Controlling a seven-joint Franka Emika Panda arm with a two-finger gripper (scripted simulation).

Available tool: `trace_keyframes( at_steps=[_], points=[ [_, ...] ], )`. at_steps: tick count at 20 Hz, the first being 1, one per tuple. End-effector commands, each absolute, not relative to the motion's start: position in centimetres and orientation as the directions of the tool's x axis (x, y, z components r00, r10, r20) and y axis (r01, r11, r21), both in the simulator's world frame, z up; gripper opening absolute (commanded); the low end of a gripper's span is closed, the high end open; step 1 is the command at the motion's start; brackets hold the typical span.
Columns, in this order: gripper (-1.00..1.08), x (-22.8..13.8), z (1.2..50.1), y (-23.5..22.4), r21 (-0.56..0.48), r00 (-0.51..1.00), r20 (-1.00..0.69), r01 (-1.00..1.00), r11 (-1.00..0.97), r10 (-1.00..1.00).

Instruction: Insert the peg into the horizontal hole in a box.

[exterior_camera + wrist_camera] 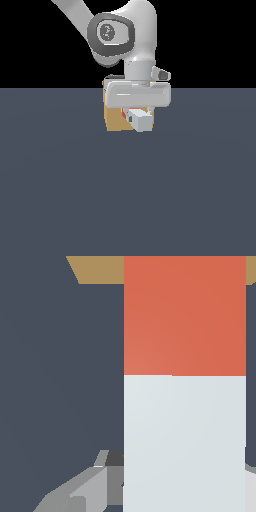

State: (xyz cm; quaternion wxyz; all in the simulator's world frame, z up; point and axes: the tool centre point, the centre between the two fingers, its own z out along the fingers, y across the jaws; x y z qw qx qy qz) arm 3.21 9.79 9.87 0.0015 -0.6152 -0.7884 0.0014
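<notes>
Holding the peg (pixel 139 120) level in front of the box (pixel 114 120), the tool (pixel 138 114) is clamped on its pale half, the red end (pixel 185 316) pointing at the tan face. The hole is hidden behind the arm and peg; whether the tip has entered cannot be told. This looks like the insertion step: next comes a straight, level push with the peg kept square. A bare slate-grey desk (pixel 60 190) meets black emptiness behind.

Exterior faces arm; wrist close above peg (pixel 184 381); both share box (pixel 114 120).
</notes>
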Motion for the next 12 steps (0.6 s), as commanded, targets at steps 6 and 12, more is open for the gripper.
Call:
trace_keyframes(
  at_steps=[6, 12],
  points=[
    [-1.0, 3.4, 10.29, 10.35, 0.0, -0.235, 0.0, 0.972, 0.235, 0.972],
    [-1.0, 3.75, 10.44, 10.34, 0.003, -0.235, 0.0, 0.972, 0.235, 0.972]
  ],
)
